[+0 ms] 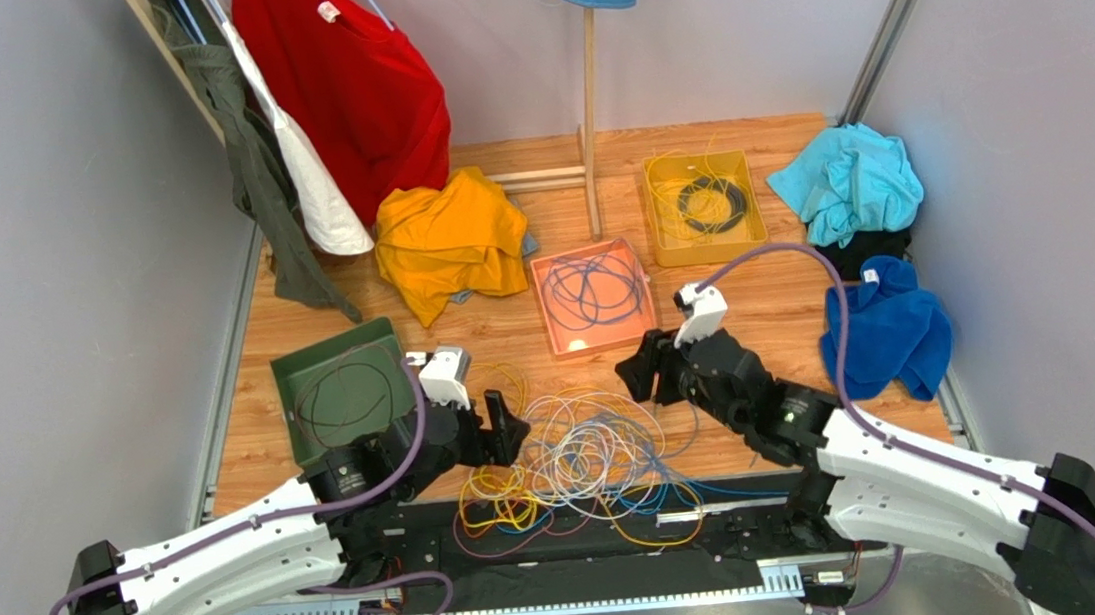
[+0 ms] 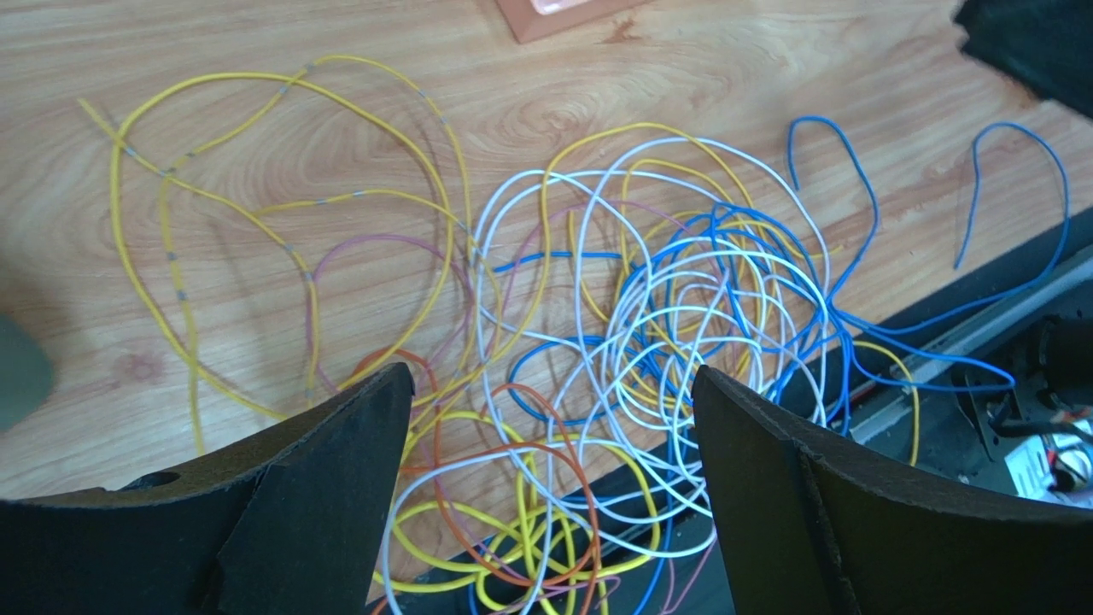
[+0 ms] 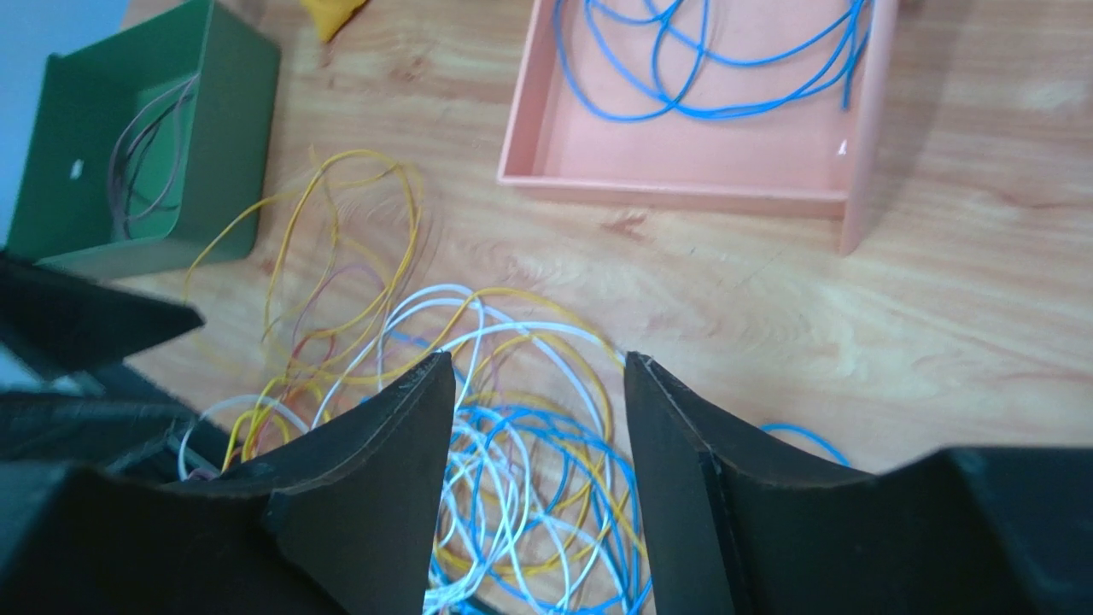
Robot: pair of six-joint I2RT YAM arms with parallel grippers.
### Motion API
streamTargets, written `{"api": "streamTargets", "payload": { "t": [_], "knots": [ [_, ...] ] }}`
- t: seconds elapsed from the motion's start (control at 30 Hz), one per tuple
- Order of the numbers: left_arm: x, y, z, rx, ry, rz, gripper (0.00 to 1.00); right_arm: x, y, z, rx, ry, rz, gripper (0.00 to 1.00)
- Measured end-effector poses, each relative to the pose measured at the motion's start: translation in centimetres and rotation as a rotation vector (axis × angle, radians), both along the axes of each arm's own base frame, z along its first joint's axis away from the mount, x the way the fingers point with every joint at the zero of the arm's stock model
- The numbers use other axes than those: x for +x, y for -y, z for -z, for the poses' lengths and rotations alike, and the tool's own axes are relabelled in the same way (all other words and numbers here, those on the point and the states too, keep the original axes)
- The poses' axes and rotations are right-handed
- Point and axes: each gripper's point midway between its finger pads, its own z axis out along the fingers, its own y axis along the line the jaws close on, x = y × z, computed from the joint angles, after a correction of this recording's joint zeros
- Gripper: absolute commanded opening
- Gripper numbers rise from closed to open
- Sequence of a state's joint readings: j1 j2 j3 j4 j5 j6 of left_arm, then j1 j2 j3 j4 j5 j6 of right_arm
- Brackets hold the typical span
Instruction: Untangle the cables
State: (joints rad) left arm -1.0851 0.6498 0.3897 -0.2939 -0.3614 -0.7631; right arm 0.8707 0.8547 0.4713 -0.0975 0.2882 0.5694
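Left of the pink tray (image 1: 606, 344) and nearer the arms sits a green bin (image 1: 307, 376) with a dark wire (image 1: 344, 400) looped inside. Next along, nearer than the tray's left corner, the left gripper (image 1: 502, 430) hangs low with its jaws spread wide and nothing between them. From its wrist, the cables (image 2: 667, 308) lie loose on the wood below and beyond the gripper (image 2: 552, 378), none pinched. The tangle (image 1: 591, 454) of yellow, white, blue and orange sprawls directly nearer than the tray, spilling over the table's near edge. Blue wires (image 1: 595, 291) lie coiled in the tray itself. Off its near-right corner the right gripper (image 1: 646, 374) stands parted too, gripping nothing. Its wrist view shows the tangle (image 3: 539, 461) through the gap in the gripper (image 3: 539, 365). Farther right of the tray, a yellow tray (image 1: 715, 255) holds a black coil (image 1: 711, 205).
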Motion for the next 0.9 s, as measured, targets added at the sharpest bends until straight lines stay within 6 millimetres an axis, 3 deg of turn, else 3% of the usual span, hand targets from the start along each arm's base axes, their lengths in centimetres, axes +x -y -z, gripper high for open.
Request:
{"api": "streamTargets", "payload": {
  "t": [0.13,0.4,0.53,0.7,0.9],
  "knots": [
    [0.3,-0.8,0.7,0.042,-0.010,-0.037,0.83,-1.7,0.1,0.3,0.033,0.011,-0.030,0.54],
    [0.6,-0.9,4.8,0.197,-0.130,-0.063,0.83,-2.8,0.9,2.4,0.026,-0.023,-0.042,0.51],
    [0.6,0.1,4.6,0.167,-0.136,-0.043,0.83,-4.3,-0.2,3.0,0.032,-0.044,-0.115,0.51],
    [0.9,1.5,3.7,0.106,-0.120,-0.019,0.83,-7.5,-2.1,4.4,0.008,-0.073,-0.245,0.51],
    [0.5,3.4,3.2,0.064,-0.128,0.057,0.83,-8.1,-1.9,5.3,-0.007,-0.082,-0.242,0.51]
  ]
}}
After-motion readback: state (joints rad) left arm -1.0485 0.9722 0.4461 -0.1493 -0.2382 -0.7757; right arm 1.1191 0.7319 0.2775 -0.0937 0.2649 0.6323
